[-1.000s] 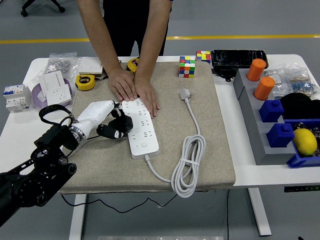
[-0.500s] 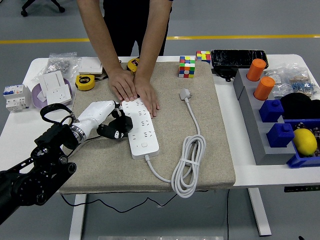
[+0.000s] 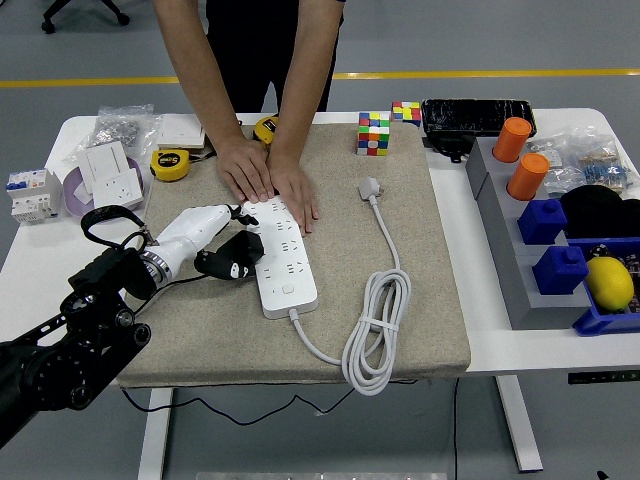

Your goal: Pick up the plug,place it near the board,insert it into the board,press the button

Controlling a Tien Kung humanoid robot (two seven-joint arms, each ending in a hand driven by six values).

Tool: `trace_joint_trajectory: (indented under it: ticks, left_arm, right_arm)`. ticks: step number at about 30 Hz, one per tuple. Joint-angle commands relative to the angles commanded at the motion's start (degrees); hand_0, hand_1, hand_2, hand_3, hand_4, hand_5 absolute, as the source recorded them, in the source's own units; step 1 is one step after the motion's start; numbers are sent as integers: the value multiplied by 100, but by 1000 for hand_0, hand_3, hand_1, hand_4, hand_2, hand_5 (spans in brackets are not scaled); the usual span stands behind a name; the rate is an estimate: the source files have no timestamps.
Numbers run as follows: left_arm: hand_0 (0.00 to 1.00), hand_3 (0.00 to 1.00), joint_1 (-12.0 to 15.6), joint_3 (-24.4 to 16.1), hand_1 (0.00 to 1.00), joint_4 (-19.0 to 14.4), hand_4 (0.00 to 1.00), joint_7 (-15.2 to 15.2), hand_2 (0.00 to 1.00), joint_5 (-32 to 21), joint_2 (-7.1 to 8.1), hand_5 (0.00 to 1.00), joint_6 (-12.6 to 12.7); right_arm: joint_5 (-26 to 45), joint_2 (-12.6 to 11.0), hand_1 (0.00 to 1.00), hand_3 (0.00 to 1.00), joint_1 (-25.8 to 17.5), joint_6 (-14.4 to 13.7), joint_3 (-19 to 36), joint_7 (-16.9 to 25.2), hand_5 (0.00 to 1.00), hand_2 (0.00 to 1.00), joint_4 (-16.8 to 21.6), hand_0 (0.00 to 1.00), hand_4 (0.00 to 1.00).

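1. My left hand (image 3: 222, 250) has spread its fingers since earlier; it holds nothing, beside the board (image 3: 281, 253).
2. The plug (image 3: 371, 187) is at the left side of the board, close to my hand.

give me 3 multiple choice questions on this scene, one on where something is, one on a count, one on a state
1. Where does the strip's own white plug lie?
A. on the mat, right of the power strip
B. in a blue bin
C. in the left hand

2. How many orange cylinders stand at the right?
A. one
B. two
C. four

3. What are the person's hands doing?
A. lifting a cube
B. pressing on the strip's far end
C. hanging off the table

Answers: 1 A, it rests on the mat beside the power strip. 2 B, two orange cylinders. 3 B, both person's hands lie flat there.
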Motion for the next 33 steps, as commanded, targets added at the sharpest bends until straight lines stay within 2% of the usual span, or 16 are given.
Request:
trace_joint_trajectory:
  ticks: [3,5,9,10,13,15,16,20,24,29,33]
  left_arm:
    - [816,785,17,-28,841,-44,998,10,800,-3,11,333,-51]
    - [824,801,44,-60,851,-107,998,27,813,-5,19,370,-115]
    - [824,801,171,-272,851,-329,998,62,813,-121,9,370,-382]
    - [930,880,250,-390,961,-435,998,63,924,-237,-15,692,-465]
    - [930,880,413,-626,961,-649,998,43,924,-491,-86,692,-509]
    - [930,880,581,-836,961,-853,998,12,924,-799,-170,692,-399]
    - [998,969,685,-946,998,-970,998,-5,998,-948,-231,998,-292]
    - [998,969,1058,-1270,998,-1367,998,35,998,-1242,-442,998,86]
    - [998,989,1468,-1401,998,-1747,998,162,998,-1244,-602,998,424]
    - [998,978,1910,-1430,998,-2111,998,386,998,-997,-701,998,414]
    - [998,978,2192,-1354,998,-2343,998,470,998,-822,-683,998,387]
  right_arm:
    - [-4,0,894,878,-7,2,1,-1,953,857,0,963,998]
    - [-10,-1,894,878,-12,3,4,-1,953,857,0,963,998]
    - [-15,-1,894,878,-7,0,-3,-1,953,857,0,963,998]
    - [-13,1,895,878,-4,-4,-4,0,955,858,0,964,998]
    - [-19,6,895,878,-6,-4,-6,-4,955,858,0,964,998]
    - [-27,8,895,878,-12,-5,-3,-4,955,858,0,964,998]
    - [-28,8,894,878,-18,-4,-7,-4,955,857,0,966,998]
    - [-37,9,894,878,-35,-6,0,-4,955,857,0,966,998]
    - [-43,17,895,878,-53,-6,19,-1,955,857,0,965,998]
    - [-32,25,895,878,-58,-10,34,6,956,857,0,965,998]
    - [-16,23,895,878,-49,-12,30,12,956,857,0,965,998]
